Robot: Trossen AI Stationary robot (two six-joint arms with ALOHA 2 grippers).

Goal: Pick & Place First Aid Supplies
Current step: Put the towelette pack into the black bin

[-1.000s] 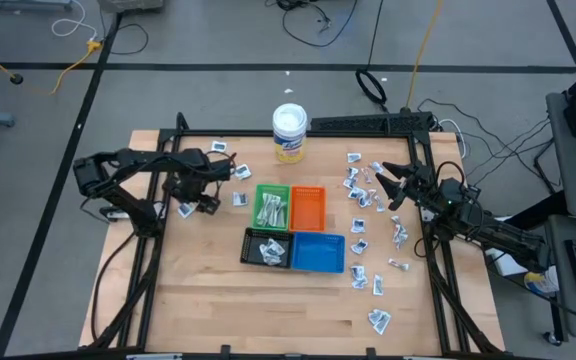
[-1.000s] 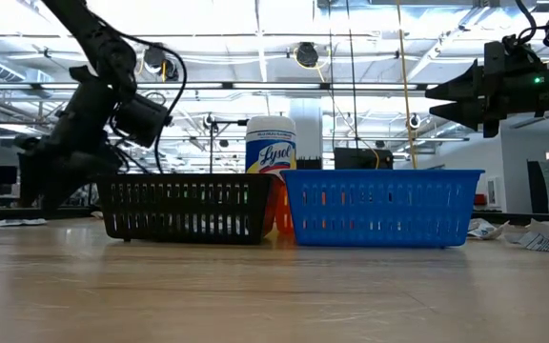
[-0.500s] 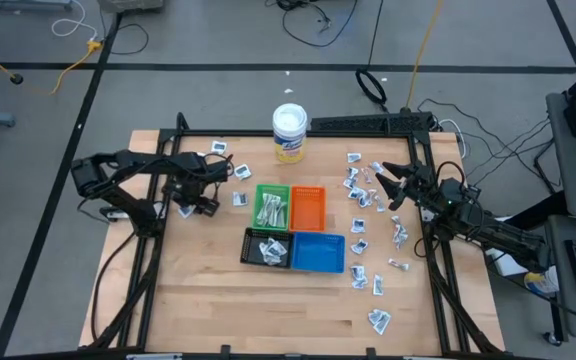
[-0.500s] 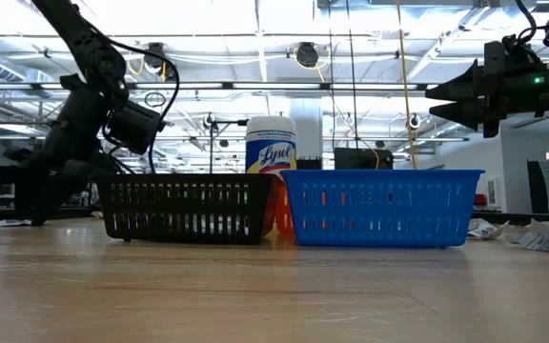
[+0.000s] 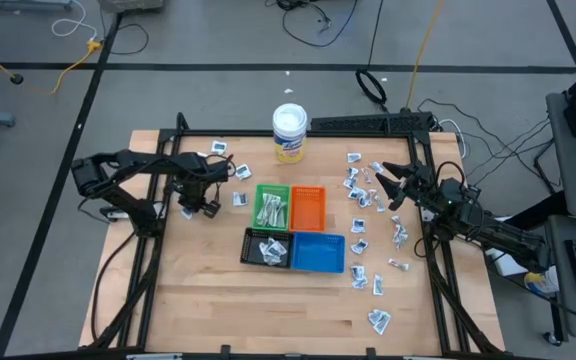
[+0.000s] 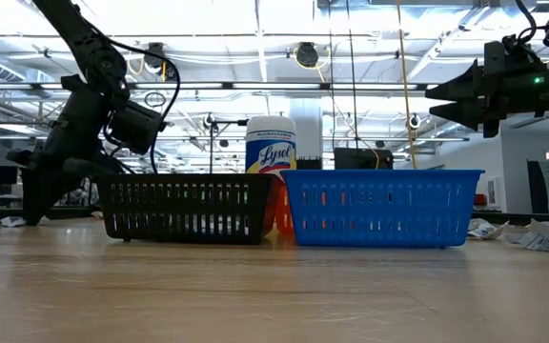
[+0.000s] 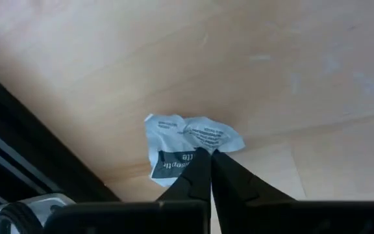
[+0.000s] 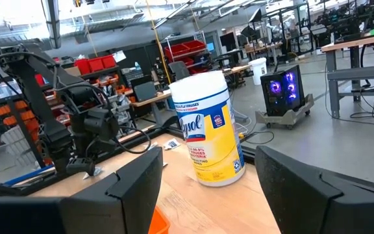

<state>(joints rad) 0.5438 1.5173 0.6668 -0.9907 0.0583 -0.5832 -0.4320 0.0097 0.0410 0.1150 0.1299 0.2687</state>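
Since the earlier frames the left claw point(image 5: 186, 210) has dropped to the wooden tabletop point(image 5: 218, 300) at centre left of the high view and closed; its fingers now pinch a crumpled white packet with dark print point(image 7: 190, 143). From overhead that packet is barely visible under the claw, while the left wrist view shows it plainly, lying on the wood with the two dark fingertips point(image 7: 200, 170) pressed together on its near edge. In the low view the left claw point(image 6: 31, 205) reaches down to the tabletop at the left, beside the black mesh tray point(image 6: 187, 208).

Meanwhile the right claw point(image 5: 388, 187) hangs at centre right of the high view, jaws spread wide and holding nothing, above a scatter of small white first aid packets point(image 5: 360, 196). Its wrist view looks across to a white-lidded, yellow-labelled wipes tub point(image 8: 210, 127), which stands at upper centre of the high view.

At the middle sit four small trays: a green tray point(image 5: 271, 206) holding pale strips, an orange tray point(image 5: 308, 208), the black one with packets, and a blue tray point(image 5: 318, 253). More packets lie at lower right of the tabletop.
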